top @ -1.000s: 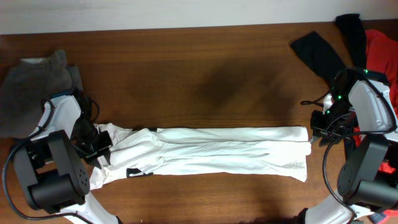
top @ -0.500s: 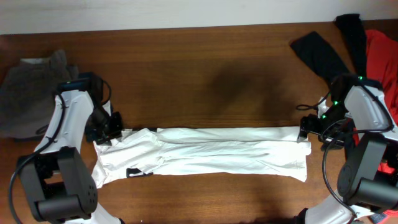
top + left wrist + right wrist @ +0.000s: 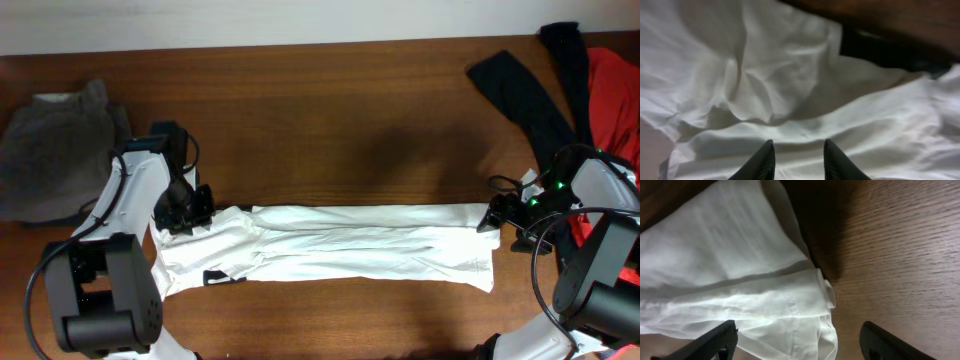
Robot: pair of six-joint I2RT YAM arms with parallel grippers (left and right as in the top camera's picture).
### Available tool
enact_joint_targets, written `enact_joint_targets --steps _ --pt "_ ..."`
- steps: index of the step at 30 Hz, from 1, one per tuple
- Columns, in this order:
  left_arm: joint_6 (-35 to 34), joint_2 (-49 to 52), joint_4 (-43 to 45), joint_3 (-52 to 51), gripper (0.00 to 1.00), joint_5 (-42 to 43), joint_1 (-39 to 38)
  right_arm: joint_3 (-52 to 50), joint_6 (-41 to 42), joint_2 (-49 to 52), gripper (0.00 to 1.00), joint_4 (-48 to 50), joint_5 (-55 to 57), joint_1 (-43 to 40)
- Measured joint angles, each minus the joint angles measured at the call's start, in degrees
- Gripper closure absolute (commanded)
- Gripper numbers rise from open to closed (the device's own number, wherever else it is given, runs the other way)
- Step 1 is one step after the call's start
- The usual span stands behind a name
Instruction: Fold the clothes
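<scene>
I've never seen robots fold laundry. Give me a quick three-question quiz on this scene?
1. True or false: the right hand is clamped on the white T-shirt.
2. The cloth at the table's left edge is: A grey, B red, C white.
3. What colour is the long garment beside the orange-red one?
Key: 1 false, it stands open; 2 A; 3 black.

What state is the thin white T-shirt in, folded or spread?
Folded: the thin white T-shirt lies as a long narrow layered band across the brown wooden table.
</scene>
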Motion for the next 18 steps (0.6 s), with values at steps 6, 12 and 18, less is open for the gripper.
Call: enact_joint_targets --steps 6,12,18 --pt "0.0 0.0 3.5 -6.12 0.66 -0.37 0.0 -2.43 -0.11 0.0 0.16 2.01 -0.66 0.0" --pt "0.0 0.0 7.39 -10.67 0.61 -0.5 0.0 -6.38 -0.11 0.0 0.16 4.61 -1.62 0.0" --pt "0.0 0.0 7.78 -10.93 0.59 -0.52 0.0 -7.89 -0.11 0.0 0.16 5.16 -7.21 0.0"
